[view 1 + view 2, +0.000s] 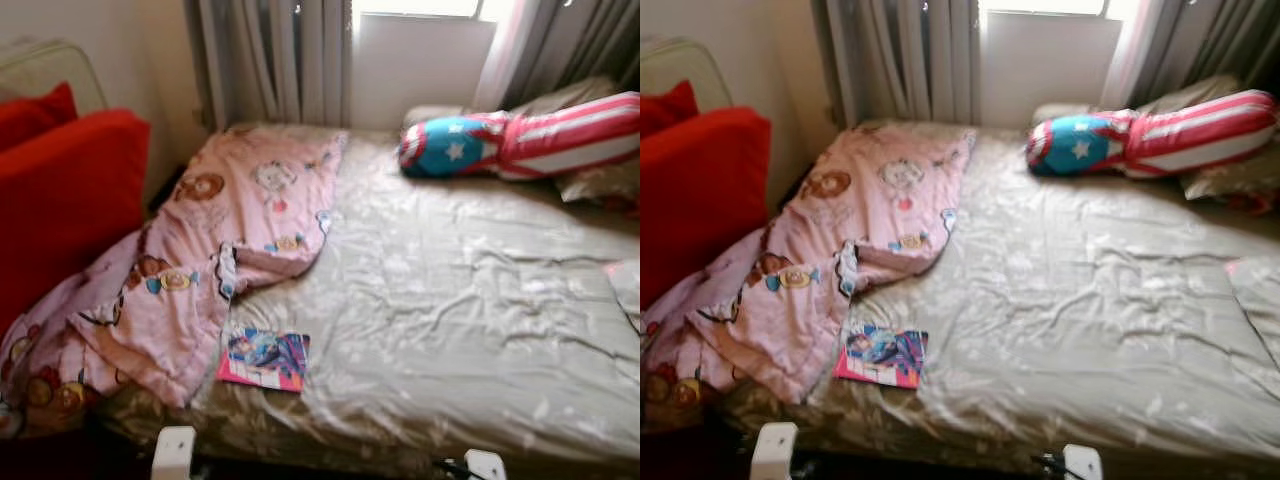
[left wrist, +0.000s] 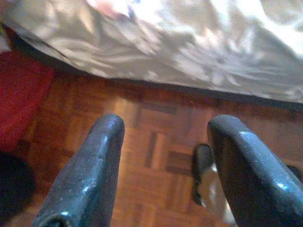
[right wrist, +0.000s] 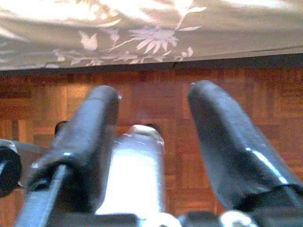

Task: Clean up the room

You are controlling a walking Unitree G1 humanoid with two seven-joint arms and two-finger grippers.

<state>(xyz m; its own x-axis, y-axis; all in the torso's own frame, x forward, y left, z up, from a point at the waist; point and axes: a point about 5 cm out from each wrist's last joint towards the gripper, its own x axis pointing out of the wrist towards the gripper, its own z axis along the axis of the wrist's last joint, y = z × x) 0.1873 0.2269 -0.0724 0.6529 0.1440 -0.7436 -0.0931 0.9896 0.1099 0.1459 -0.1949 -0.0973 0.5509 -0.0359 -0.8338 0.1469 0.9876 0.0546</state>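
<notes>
My bed (image 1: 470, 300) lies ahead under a rumpled beige sheet; a pink cartoon blanket (image 1: 200, 250) sprawls at ten o'clock, spilling off the edge; a colourful book (image 1: 265, 360) lies just beside it near the bed's front edge; a striped star pillow (image 1: 520, 140) rests at one o'clock; my left gripper (image 2: 163, 142) and right gripper (image 3: 151, 113) hang over parquet floor (image 2: 156, 127), jaws apart, empty.

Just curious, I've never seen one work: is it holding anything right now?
No. Both the left gripper and the right gripper are open over the wooden floor, nothing between the fingers.
</notes>
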